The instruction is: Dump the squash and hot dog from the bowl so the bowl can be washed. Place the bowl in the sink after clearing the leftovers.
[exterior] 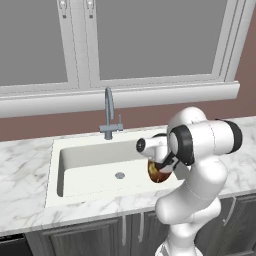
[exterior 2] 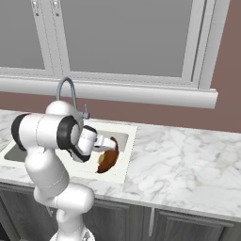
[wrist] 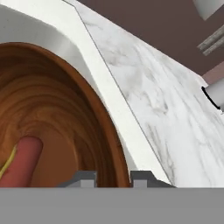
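The glossy reddish-brown bowl (exterior: 159, 173) (exterior 2: 107, 160) hangs steeply tilted over the right end of the white sink (exterior: 90, 161) (exterior 2: 130, 141). My gripper (exterior: 164, 165) (exterior 2: 112, 144) (wrist: 113, 177) is shut on the bowl's rim. In the hand view the bowl's (wrist: 65, 109) wood-grained inside lies just ahead of the fingertips. The hot dog (wrist: 22, 161) rests low in it. A thin yellow sliver of the squash (wrist: 8, 164) shows beside the hot dog. From the right base view, a yellowish patch shows inside the bowl.
A grey gooseneck faucet (exterior: 108, 109) (exterior 2: 66, 88) stands behind the sink. The marble counter (exterior: 22, 175) (exterior 2: 188, 155) runs to both sides, with dark cabinet doors (exterior: 100, 237) below. A white window sill (exterior: 125, 96) juts out above the back wall.
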